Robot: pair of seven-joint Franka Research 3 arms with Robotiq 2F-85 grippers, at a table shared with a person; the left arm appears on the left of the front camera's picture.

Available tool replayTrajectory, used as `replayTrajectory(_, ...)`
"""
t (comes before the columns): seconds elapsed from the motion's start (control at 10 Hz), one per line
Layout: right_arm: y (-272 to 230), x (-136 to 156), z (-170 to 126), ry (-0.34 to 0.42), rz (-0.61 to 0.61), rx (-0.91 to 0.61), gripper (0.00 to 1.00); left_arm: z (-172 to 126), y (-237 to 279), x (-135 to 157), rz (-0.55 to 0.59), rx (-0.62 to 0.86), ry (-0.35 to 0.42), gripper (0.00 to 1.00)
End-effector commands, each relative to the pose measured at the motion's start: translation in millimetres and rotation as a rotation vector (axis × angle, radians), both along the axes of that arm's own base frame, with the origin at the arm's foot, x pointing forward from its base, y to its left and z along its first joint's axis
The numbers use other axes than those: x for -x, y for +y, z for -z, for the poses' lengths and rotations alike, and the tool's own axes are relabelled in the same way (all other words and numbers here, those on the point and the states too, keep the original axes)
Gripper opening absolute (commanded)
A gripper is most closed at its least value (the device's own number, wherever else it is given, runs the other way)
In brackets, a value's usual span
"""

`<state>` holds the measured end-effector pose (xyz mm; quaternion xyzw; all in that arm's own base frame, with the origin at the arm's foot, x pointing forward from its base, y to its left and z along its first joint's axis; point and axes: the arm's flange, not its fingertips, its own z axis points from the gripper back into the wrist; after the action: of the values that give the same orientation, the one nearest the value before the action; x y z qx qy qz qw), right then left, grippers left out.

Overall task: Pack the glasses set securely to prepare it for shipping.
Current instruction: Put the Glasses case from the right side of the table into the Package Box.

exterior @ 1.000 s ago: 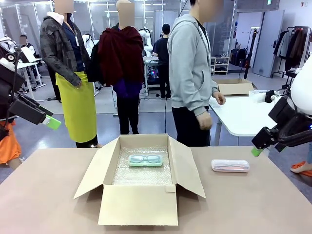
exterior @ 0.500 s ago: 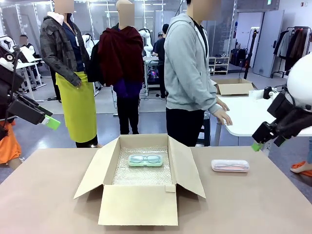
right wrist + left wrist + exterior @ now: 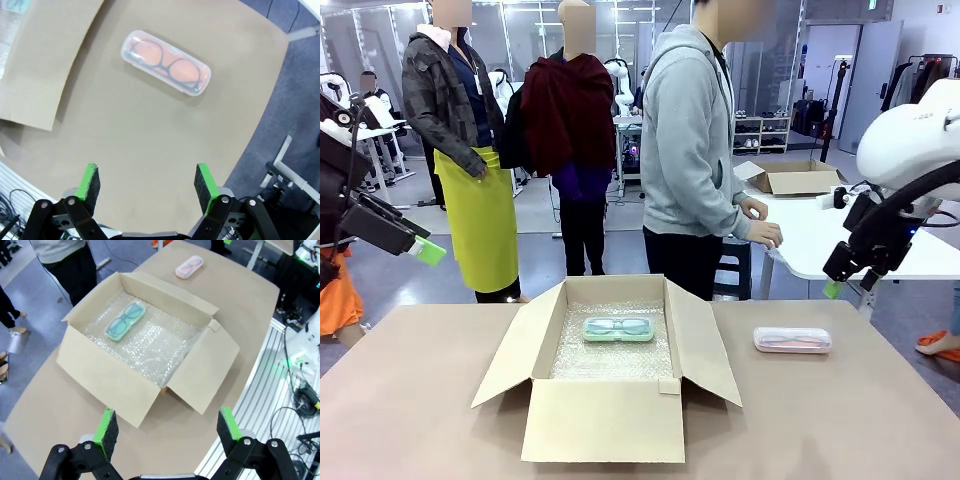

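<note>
The mint green glasses case lies on bubble wrap inside the open cardboard box; it is also in the left wrist view. The clear pinkish case rests on the bare table to the right of the box, and it appears again from above and far off. My left gripper hangs open high at the left, well away from the box. My right gripper hovers open above and to the right of the pinkish case, holding nothing.
The box flaps stand spread to both sides. A person in a grey hoodie stands behind the table, turned toward a white table with another box. The table's right edge lies close to the pinkish case.
My right arm has swung inward, bringing its gripper farther back and slightly left. The person in grey has turned toward the white table. The left arm and both cases have stayed put.
</note>
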<state>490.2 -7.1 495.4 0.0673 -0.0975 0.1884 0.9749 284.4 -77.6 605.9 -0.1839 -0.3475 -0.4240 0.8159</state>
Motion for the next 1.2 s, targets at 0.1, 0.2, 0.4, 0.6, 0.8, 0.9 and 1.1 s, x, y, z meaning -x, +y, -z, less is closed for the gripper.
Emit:
replayTrajectory(0.1,-5.2,-32.4,5.3,0.02,-0.056,-0.02,0.95,-0.6,0.9,0.9,0.005,0.004,-0.003,1.0)
replayTrajectory(0.2,-5.0,-46.0,15.1,0.024,-0.142,0.009,0.95,-0.6,0.9,0.9,0.005,0.004,-0.003,1.0)
replayTrajectory(0.4,1.8,-61.3,25.9,-0.022,-0.457,0.066,0.95,-0.6,0.9,0.9,0.005,0.004,-0.003,1.0)
replayTrajectory(0.6,16.3,-69.7,42.0,-0.027,-0.607,0.137,0.95,-0.6,0.9,0.9,0.005,0.004,-0.003,1.0)
replayTrajectory(0.8,29.0,-70.1,53.2,-0.006,-0.744,0.178,0.95,-0.6,0.9,0.9,0.005,0.004,-0.003,1.0)
replayTrajectory(0.9,33.4,-66.1,53.2,-0.017,-0.772,0.19,0.95,-0.6,0.9,0.9,0.005,0.004,-0.003,1.0)
replayTrajectory(1.1,38.5,-51.4,41.7,-0.032,-0.715,0.184,0.95,-0.6,0.9,0.9,0.005,0.004,-0.003,1.0)
